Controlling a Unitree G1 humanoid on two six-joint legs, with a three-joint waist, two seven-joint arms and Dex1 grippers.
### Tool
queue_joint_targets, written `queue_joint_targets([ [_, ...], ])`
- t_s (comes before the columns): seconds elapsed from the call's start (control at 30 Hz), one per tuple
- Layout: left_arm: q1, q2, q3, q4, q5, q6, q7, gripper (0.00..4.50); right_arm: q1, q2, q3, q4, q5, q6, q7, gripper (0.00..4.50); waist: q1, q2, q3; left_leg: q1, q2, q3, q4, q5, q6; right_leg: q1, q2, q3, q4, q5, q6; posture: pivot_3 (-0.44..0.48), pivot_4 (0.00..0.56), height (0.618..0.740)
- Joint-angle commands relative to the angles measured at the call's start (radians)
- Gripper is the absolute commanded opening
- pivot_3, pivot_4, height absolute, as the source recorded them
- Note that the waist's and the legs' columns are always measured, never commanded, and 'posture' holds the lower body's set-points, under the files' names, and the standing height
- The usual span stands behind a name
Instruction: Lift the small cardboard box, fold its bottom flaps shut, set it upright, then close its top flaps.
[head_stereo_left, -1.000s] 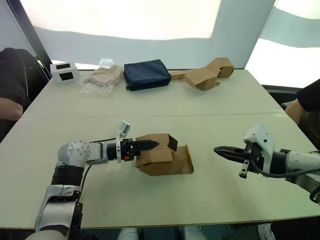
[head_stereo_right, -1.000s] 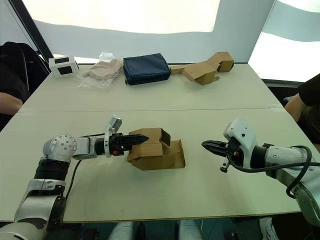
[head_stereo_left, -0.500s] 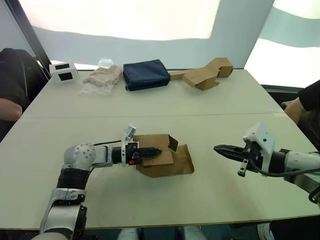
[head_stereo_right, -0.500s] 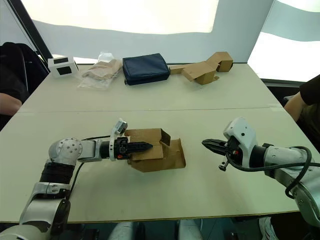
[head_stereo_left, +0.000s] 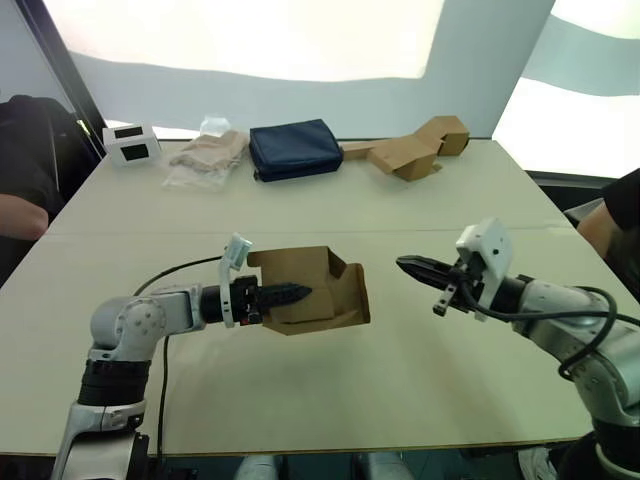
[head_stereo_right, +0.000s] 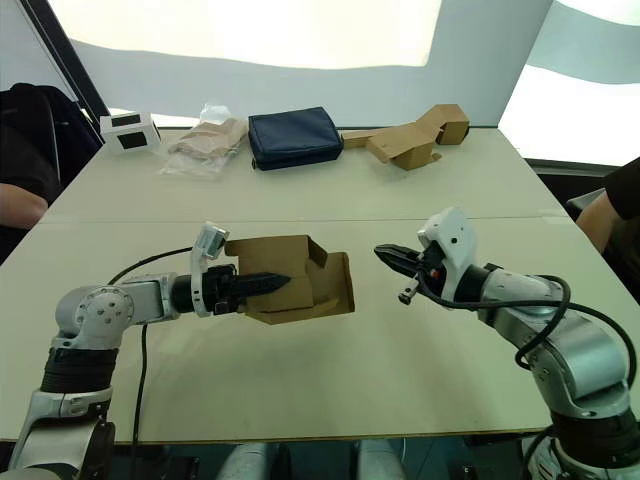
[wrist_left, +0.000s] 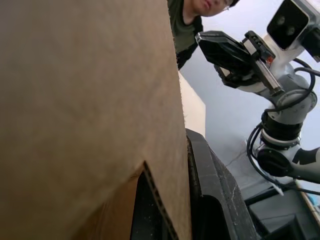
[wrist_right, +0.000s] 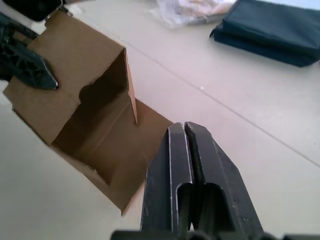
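Clamped on one side wall of the small cardboard box (head_stereo_left: 308, 290), my left gripper (head_stereo_left: 292, 294) has it pinched with one finger outside and the other inside the wall, and my right gripper (head_stereo_left: 412, 268) hangs just to the right of it with its fingers pressed together and nothing between them. A second ago the box lay slumped on the table (head_stereo_left: 300, 390) with my left fingers at its left side; now it is raised clear of the surface, near the middle of the table's near half, and turned so its open mouth faces right toward my other arm. My right arm has also come in from well off to the right and now points straight at that open end. I take it the lift is done and the folding is about to start: the flaps (wrist_right: 127, 82) at the open end stand splayed, none yet folded across, and which rim counts as the bottom I cannot tell. Counting what lies around: one small box in my grip, one bent tan cardboard piece (head_stereo_left: 410, 148) at the far right, one dark blue pouch (head_stereo_left: 294, 149), one crumpled plastic bag (head_stereo_left: 205, 156), and one small white box with black panels at the far left. A person's arm (head_stereo_left: 22, 215) rests at the left edge and another person (head_stereo_left: 612, 210) sits at the right.
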Motion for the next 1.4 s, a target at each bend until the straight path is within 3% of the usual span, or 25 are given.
queue_joint_targets([
  [0.03, -0.014, 0.012, 0.001, -0.037, -0.006, -0.037, -0.026, 0.04, -0.047, 0.051, 0.048, 0.025, -0.050, -0.049, -0.037, 0.00, -0.001, 0.000, 0.000, 0.000, 0.000, 0.000, 0.000, 0.000, 0.000, 0.000, 0.000, 0.000, 0.000, 0.000, 0.000, 0.000, 0.150, 0.740],
  [0.4, -0.021, 0.036, -0.038, -0.067, 0.004, -0.077, -0.063, 0.04, -0.152, 0.186, 0.235, 0.113, -0.149, -0.110, -0.018, 0.00, -0.004, 0.000, 0.000, 0.000, 0.001, 0.000, 0.000, 0.000, 0.000, -0.001, 0.002, 0.000, 0.000, 0.000, 0.001, 0.000, 0.150, 0.740],
  [0.77, -0.052, 0.022, -0.040, -0.096, -0.031, -0.054, -0.040, 0.04, -0.198, 0.221, 0.286, 0.112, -0.161, -0.100, 0.035, 0.00, -0.004, 0.000, 0.000, 0.000, 0.001, 0.000, 0.000, 0.000, 0.000, -0.001, 0.001, 0.000, 0.000, 0.001, 0.001, 0.000, 0.150, 0.740],
  [1.1, -0.058, 0.031, -0.035, -0.082, -0.017, -0.074, -0.031, 0.04, -0.219, 0.194, 0.229, 0.106, -0.153, -0.090, 0.061, 0.00, -0.002, 0.000, 0.000, 0.000, 0.001, -0.001, -0.001, 0.000, 0.000, -0.001, 0.002, 0.000, 0.001, 0.001, 0.001, 0.000, 0.150, 0.740],
  [1.4, -0.098, 0.038, -0.002, -0.046, -0.017, -0.099, -0.007, 0.04, -0.088, 0.048, 0.062, -0.008, -0.048, 0.001, 0.111, 0.00, -0.002, 0.000, 0.000, 0.000, 0.001, -0.001, -0.001, 0.000, 0.000, -0.001, 0.002, -0.001, 0.000, 0.000, 0.001, 0.000, 0.150, 0.740],
])
